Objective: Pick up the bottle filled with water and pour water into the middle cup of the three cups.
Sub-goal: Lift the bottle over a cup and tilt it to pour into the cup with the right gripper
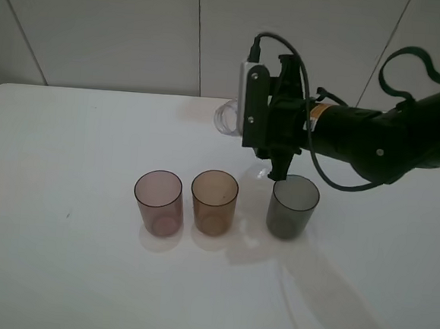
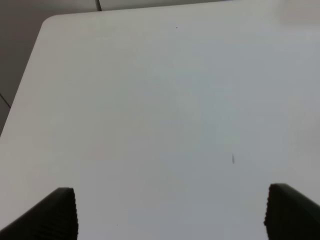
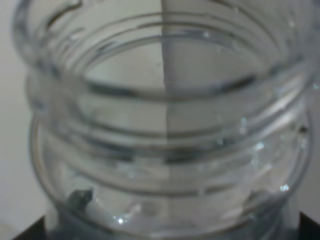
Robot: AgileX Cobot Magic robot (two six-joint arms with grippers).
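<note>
The white table point(image 1: 59, 274) is bare along its near side, save a small dark speck point(image 1: 68, 214). Above such bare table hangs the left claw point(image 2: 172, 215), its dark fingers point(image 2: 57, 215) wide apart with nothing between them. Farther back three cups stand upright in a row: a pinkish cup point(image 1: 157, 201), the amber middle cup point(image 1: 214, 202) just beside it, and a grey cup point(image 1: 293, 207) set a little apart. Behind and above the grey cup the right claw point(image 3: 170, 230) is clamped on the bottle point(image 1: 227, 118). The bottle lies roughly level, its open threaded neck point(image 3: 165, 90) pointing away from the arm, toward the table's left. An orange band point(image 1: 319, 111) on the arm is too small to read. Behind stands a pale panelled wall point(image 1: 101, 26) with thin seams.
</note>
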